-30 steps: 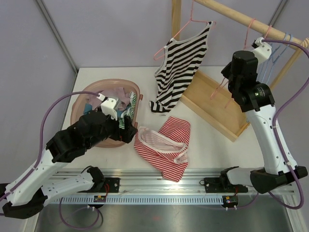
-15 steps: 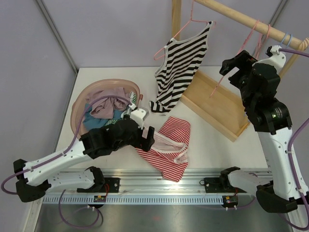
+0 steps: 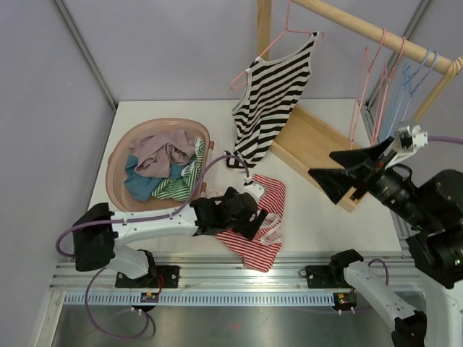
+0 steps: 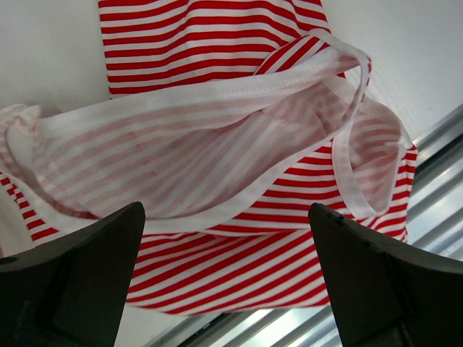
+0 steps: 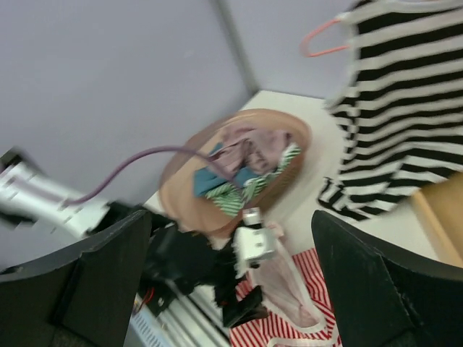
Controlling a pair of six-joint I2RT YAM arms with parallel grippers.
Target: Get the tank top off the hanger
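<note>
Noted black-and-white striped tank top (image 3: 271,94) hanging on pink hanger (image 3: 260,56), upper centre of frame. Found left end effector (image 3: 242,210), fingers apart, low over red-and-white striped tank top (image 3: 262,246) lying on counter (image 3: 166,108), lower centre. Found right end effector (image 3: 347,173) likewise apart, raised at right, well apart from hanger.

Bright, even overhead light, soft faint shadows on the white table (image 3: 318,217) and a glare patch on the metal rail (image 3: 265,270) — top view sharp, left wrist view crisp on the red-striped cloth (image 4: 217,144) but its near fingers (image 4: 72,282) dark and defocused, right wrist view motion-smeared towards its edges.
</note>
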